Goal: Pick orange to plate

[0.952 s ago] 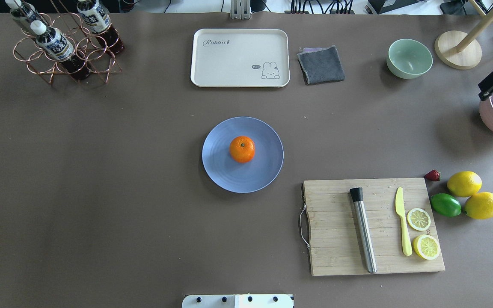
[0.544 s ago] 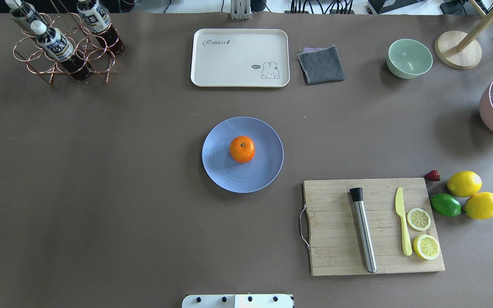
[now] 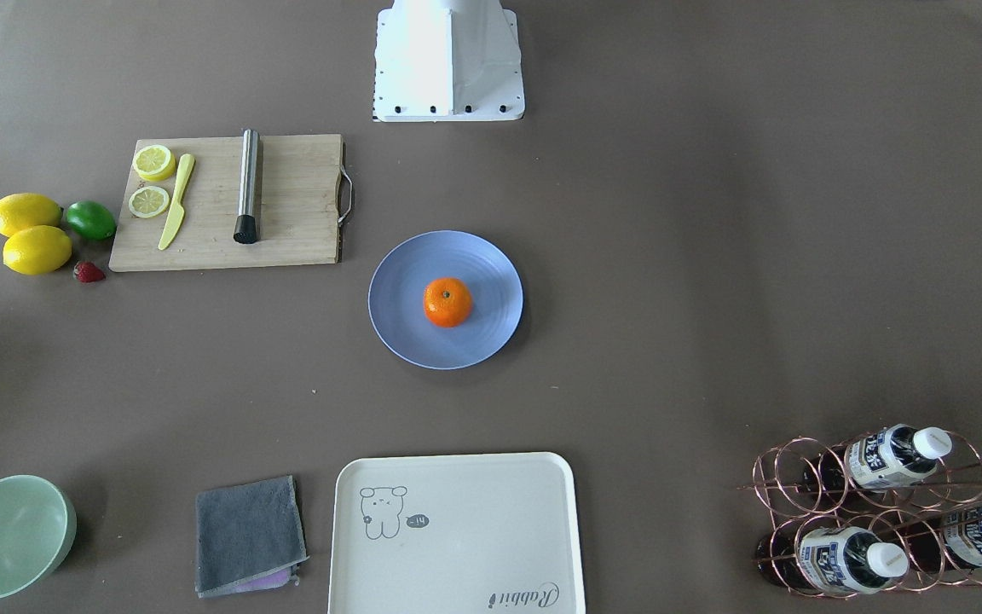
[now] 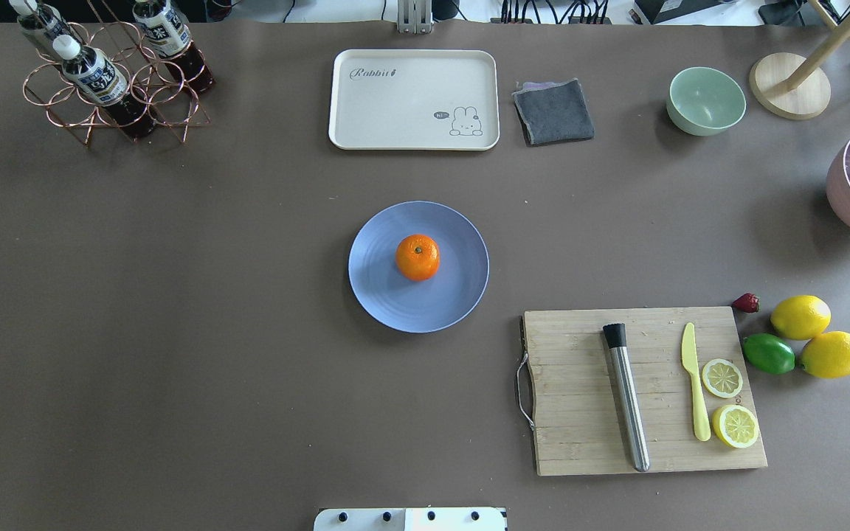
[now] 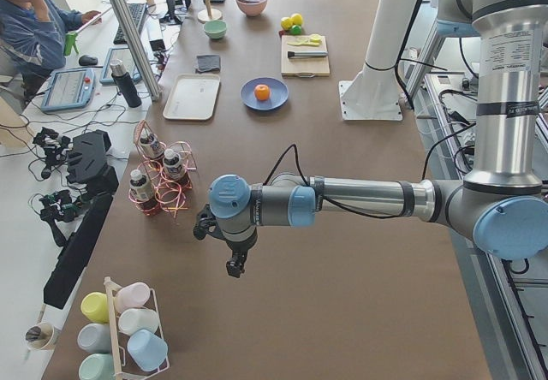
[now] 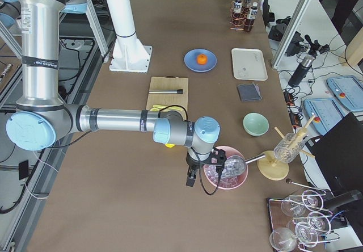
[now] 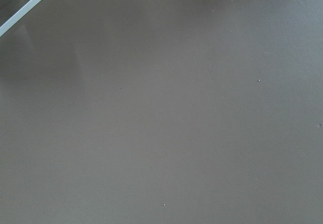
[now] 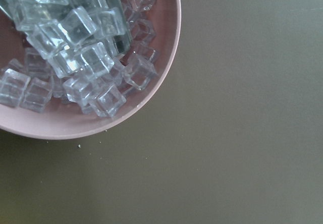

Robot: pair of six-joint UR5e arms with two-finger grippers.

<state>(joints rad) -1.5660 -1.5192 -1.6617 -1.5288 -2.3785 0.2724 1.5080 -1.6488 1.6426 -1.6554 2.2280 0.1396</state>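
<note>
The orange (image 4: 417, 257) rests free in the middle of the blue plate (image 4: 457, 296) at the table's centre, and shows the same in the front-facing view as orange (image 3: 447, 302) on plate (image 3: 395, 326). Neither gripper is near it. My left gripper (image 5: 235, 265) hangs over bare table beyond the bottle rack, far from the plate; I cannot tell whether it is open or shut. My right gripper (image 6: 191, 179) hangs beside the pink ice bowl (image 6: 226, 183); I cannot tell its state either. Both wrist views show no fingers.
A cutting board (image 4: 580, 398) holds a metal muddler, a yellow knife and lemon slices. Beside it lie two lemons (image 4: 800, 316), a lime (image 4: 768, 353) and a strawberry. At the back are a cream tray (image 4: 414, 99), a grey cloth (image 4: 553, 111), a green bowl (image 4: 705, 100) and a bottle rack (image 4: 111, 81).
The right gripper's black body, at the overhead view's right edge over the pink bowl one second ago, has gone out of that view. The orange and the plate have not moved.
</note>
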